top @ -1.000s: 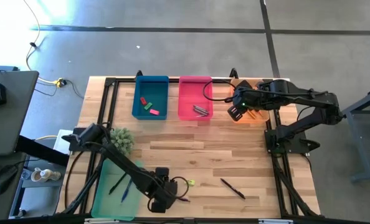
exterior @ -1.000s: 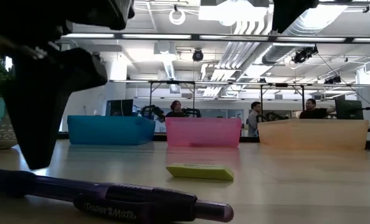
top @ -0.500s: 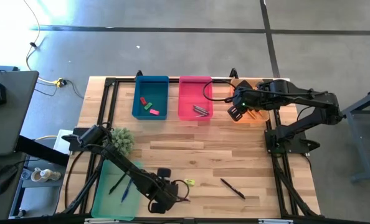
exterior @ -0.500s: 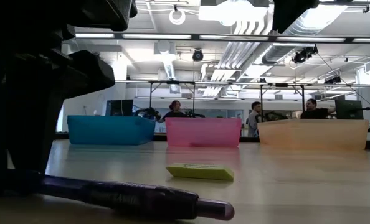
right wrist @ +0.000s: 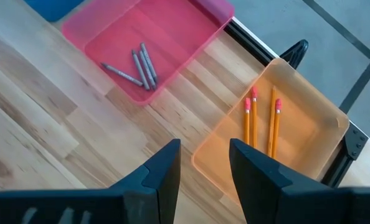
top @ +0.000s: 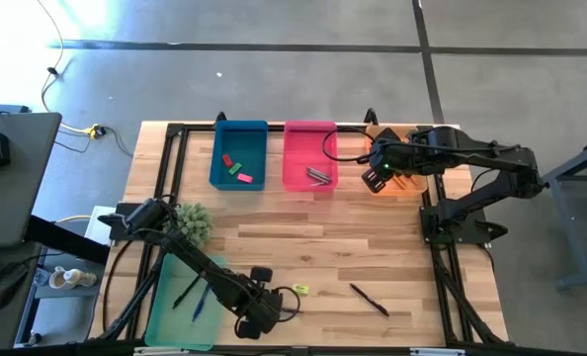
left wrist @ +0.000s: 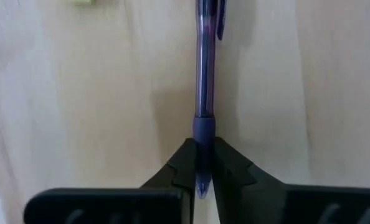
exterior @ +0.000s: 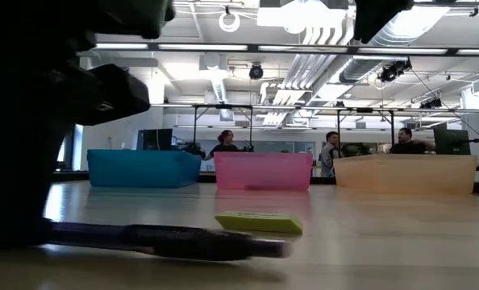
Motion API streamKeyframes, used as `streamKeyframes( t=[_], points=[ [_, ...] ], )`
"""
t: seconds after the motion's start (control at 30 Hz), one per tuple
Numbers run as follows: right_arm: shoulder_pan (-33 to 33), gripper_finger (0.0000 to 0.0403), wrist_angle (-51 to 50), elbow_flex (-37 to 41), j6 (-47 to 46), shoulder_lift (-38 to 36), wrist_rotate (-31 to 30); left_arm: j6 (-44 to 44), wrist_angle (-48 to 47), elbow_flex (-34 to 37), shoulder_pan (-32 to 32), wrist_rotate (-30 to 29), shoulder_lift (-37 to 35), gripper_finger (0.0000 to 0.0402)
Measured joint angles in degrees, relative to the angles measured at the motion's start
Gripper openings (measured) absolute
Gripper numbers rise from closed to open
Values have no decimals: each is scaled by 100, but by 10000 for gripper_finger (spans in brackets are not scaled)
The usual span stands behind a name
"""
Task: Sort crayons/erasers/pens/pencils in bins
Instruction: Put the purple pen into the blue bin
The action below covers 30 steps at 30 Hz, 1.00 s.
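Wrist view: left gripper (left wrist: 203,171) low, clamps purple pen (left wrist: 205,87).

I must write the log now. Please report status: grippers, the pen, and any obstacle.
Left gripper shut on purple pen, pen low at table. Right gripper open, over orange bin. Yellow eraser beside pen, not touching.

- The left gripper (left wrist: 203,177) sits at the table's near edge, closed on the end of a pen (left wrist: 205,93) lying ahead of it.
- An eraser (top: 301,290) lies just beside that pen.
- The second pen (top: 369,299) lies farther toward the right arm's side.
- The right gripper (right wrist: 203,163) hangs over the bins (right wrist: 309,134) at the far edge.
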<state>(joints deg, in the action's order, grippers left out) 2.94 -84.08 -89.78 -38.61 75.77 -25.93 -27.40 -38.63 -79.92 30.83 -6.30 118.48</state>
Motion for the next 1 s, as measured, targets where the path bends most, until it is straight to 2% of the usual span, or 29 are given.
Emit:
streamKeyframes(
  t=[0.13, 0.47, 0.8, 0.9, 1.0],
  points=[
    [0, 128, -63, 2, 2, 2, 0, -235, -329, 37, 83, -31, -188, 8],
    [2, 128, -117, 1, 2, 0, -4, -1681, -1278, 64, 573, -478, -903, 7],
    [0, 128, -124, 2, 4, 2, -55, -2892, -1688, 56, 827, -1232, -1920, 6],
    [2, 128, -144, 0, 4, 1, -55, -3538, -2243, 53, 960, -1500, -2270, 6],
    [1, 128, -150, 0, 4, 0, -55, -4545, -3101, 50, 1256, -1486, -2500, 6]
  ],
)
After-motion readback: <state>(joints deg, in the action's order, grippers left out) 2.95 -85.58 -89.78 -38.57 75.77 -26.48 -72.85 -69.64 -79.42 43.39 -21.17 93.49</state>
